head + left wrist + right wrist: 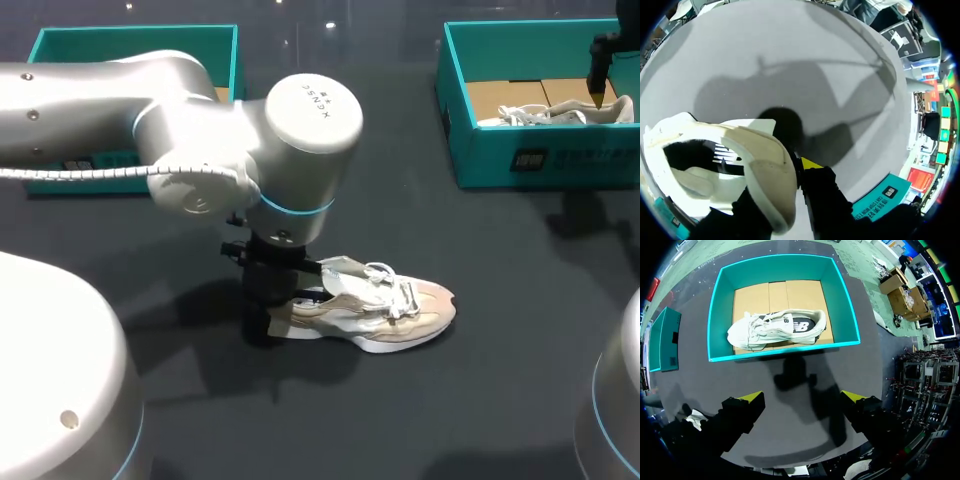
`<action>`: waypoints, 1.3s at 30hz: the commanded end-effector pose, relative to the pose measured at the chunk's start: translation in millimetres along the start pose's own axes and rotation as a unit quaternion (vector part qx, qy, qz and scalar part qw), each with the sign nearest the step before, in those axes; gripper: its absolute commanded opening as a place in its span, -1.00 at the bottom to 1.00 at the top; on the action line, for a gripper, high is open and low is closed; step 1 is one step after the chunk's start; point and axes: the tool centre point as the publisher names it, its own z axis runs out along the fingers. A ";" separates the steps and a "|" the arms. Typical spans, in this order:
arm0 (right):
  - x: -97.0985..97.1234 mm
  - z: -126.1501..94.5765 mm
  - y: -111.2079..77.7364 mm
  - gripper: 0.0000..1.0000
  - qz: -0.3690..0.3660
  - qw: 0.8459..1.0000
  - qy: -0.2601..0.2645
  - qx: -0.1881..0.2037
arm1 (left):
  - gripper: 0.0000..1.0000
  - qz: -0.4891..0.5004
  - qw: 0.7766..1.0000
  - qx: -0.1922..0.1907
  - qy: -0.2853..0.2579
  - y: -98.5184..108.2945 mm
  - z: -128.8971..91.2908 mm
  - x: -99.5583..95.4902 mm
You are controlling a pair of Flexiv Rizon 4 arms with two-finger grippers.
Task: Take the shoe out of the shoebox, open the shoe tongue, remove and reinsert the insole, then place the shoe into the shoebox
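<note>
A dark worktop point(500, 300) carries two teal boxes and a shoe. The shoe point(385, 315), beige and white with white laces, rests on its sole near the middle of the worktop, a little toward the front edge. Its toe points to the right edge and its heel to the left edge.

The left arm comes in from the left edge and bends down over the shoe's heel. The left gripper point(262, 320) is clenched on the heel. In the left wrist view the heel wall runs between its two dark fingers, and one yellow tip point(810, 163) shows just beside the heel.

The right box point(540, 160) sits at the far right corner, open, with a cardboard floor. A second shoe point(775, 329), white, rests on its sole in it. The right gripper point(807, 402) hangs above this corner, released, fingers wide apart with nothing between them; the box lies ahead of it.

The left box point(130, 40) sits at the far left corner, partly hidden behind the left arm.
</note>
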 end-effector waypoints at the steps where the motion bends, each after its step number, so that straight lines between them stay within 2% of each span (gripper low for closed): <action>1: 0.2 -0.1 -0.7 1.00 0.000 1.000 0.000 -0.001 | -1.00 -0.001 1.000 -0.007 0.001 0.4 -2.6 0.1; 14: 0.2 -0.1 -0.7 1.00 0.000 1.000 0.000 -0.001 | -1.00 0.013 1.000 -0.013 -0.006 5.3 3.6 2.7; 16: 0.2 -0.1 -0.7 1.00 0.000 1.000 0.000 -0.001 | -0.18 0.018 1.000 -0.014 -0.010 6.0 3.6 3.1; 17: 0.2 -0.1 -0.7 1.00 0.000 1.000 0.000 -0.001 | 0.16 0.020 1.000 -0.016 -0.012 6.2 3.2 3.6; 18: 0.2 -0.1 -0.7 1.00 0.000 1.000 0.000 -0.001 | 0.65 0.023 0.999 -0.017 -0.015 6.3 2.3 4.1; 19: 0.2 -0.1 -0.7 1.00 0.000 1.000 0.000 -0.001 | 0.96 0.025 0.999 -0.020 -0.018 6.4 0.8 4.6; 25: 0.2 -0.1 -0.7 1.00 0.000 1.000 0.000 -0.001 | 1.00 0.026 0.998 -0.027 -0.043 5.2 -19.6 8.8; 30: 0.2 -0.1 -0.7 1.00 0.000 1.000 0.000 -0.001 | 1.00 0.014 0.996 -0.034 -0.083 -0.8 -50.8 18.4; 33: 0.2 -0.1 -0.7 1.00 0.000 1.000 0.000 -0.001 | 1.00 -0.012 0.992 -0.020 -0.122 -6.7 -71.1 27.5; 39: 0.2 -0.1 -0.7 1.00 0.000 1.000 0.000 -0.001 | 1.00 -0.099 0.967 0.054 -0.229 -19.4 -99.4 50.1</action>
